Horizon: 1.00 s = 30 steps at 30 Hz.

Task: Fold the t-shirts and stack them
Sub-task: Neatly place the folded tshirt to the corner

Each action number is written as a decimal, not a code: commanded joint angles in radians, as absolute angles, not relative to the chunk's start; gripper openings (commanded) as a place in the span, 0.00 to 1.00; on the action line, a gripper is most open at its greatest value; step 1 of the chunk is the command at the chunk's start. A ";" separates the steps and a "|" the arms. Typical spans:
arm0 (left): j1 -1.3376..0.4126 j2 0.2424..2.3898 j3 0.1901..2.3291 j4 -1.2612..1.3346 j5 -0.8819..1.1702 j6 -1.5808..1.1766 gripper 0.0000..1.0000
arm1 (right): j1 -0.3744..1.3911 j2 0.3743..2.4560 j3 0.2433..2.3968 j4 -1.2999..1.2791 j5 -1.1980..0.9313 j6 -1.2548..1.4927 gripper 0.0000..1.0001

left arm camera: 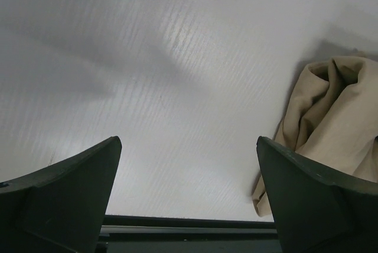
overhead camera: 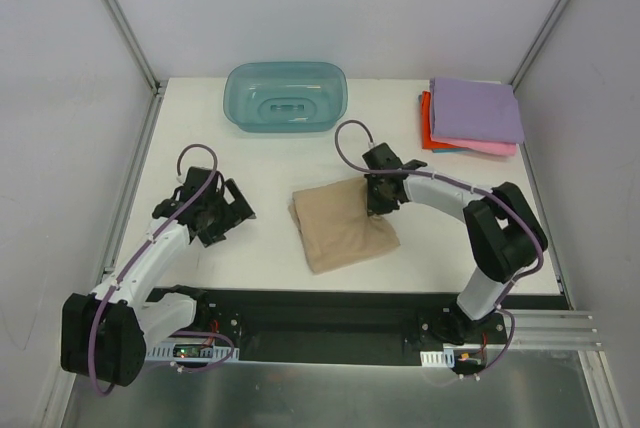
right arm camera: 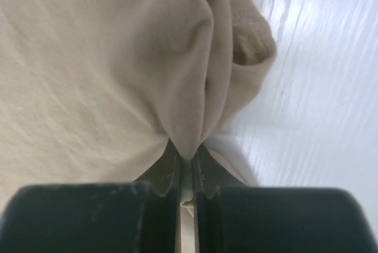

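Pinching the tan t-shirt (right arm camera: 88, 75), the right end effector (right arm camera: 188, 161) half-hides its fingertips (right arm camera: 169, 169).

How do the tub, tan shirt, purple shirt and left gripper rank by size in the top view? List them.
1. teal tub
2. tan shirt
3. purple shirt
4. left gripper

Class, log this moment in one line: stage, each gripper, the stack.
stage: folding tan t-shirt | right gripper: shut on tan t-shirt | left gripper: open, empty | folded stack: lilac t-shirt on top
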<state>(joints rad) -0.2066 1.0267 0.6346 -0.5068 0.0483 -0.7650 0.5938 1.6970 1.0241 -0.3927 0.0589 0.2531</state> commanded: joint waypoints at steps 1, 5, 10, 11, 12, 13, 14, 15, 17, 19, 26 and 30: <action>-0.178 1.017 0.652 -0.529 0.054 -0.733 0.99 | 0.592 1.723 1.141 -0.426 0.240 0.126 0.01; -0.158 1.019 0.661 -0.544 0.043 -0.726 0.99 | 0.592 1.741 1.254 -0.452 0.402 0.008 0.01; -0.134 1.019 0.672 -0.563 0.021 -0.726 0.99 | 0.580 1.792 1.374 -0.453 0.587 -0.231 0.01; -0.127 1.022 0.675 -0.566 0.020 -0.726 0.99 | 0.577 1.804 1.396 -0.446 0.616 -0.265 0.01; -0.124 1.023 0.676 -0.574 0.015 -0.726 0.99 | 0.574 1.815 1.434 -0.439 0.642 -0.297 0.01; -0.121 1.022 0.681 -0.577 0.012 -0.726 0.99 | 0.566 1.836 1.454 -0.427 0.696 -0.357 0.01; -0.118 1.023 0.684 -0.581 0.011 -0.726 0.99 | 0.549 1.845 1.475 -0.420 0.710 -0.380 0.01; -0.114 1.026 0.687 -0.590 0.006 -0.727 0.99 | 0.540 1.853 1.515 -0.416 0.725 -0.403 0.01; -0.109 1.028 0.696 -0.600 0.005 -0.727 0.99 | 0.502 1.870 1.549 -0.396 0.723 -0.454 0.01; -0.103 1.032 0.709 -0.615 -0.026 -0.727 0.99 | 0.470 1.882 1.595 -0.368 0.726 -0.485 0.01; -0.098 1.046 0.771 -0.681 -0.090 -0.733 0.99 | 0.391 1.922 1.748 -0.334 0.723 -0.607 0.01; -0.095 1.039 0.814 -0.724 -0.120 -0.744 0.99 | 0.361 1.946 1.838 -0.330 0.701 -0.646 0.01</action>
<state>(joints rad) -0.1093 1.0435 0.7471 -0.6506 -0.0528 -0.7429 0.3775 1.9358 1.7233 -0.3836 0.6773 -0.5640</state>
